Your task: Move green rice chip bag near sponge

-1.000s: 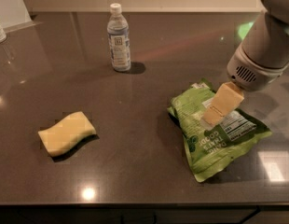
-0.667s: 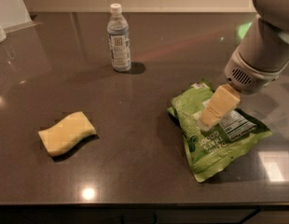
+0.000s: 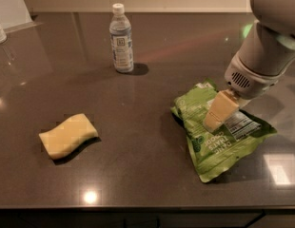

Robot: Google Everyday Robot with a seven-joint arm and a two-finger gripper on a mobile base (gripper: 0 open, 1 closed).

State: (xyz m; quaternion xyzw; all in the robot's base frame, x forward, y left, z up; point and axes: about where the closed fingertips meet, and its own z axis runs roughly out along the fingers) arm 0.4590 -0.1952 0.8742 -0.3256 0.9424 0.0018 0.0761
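Camera view: my claw (image 3: 213, 123) is down at the middle of the green rice chip bag (image 3: 219, 151), on the counter's (image 3: 152, 175) right side. I cannot tell whether it grips. The bag's long axis runs eleven to five. The sponge (image 3: 68, 135) lies well apart, at nine o'clock.

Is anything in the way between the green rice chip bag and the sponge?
Nothing visible. The counter between the green rice chip bag and the sponge shows only bare surface; the water bottle stands well behind that line. The pincer is over the bag's upper half.
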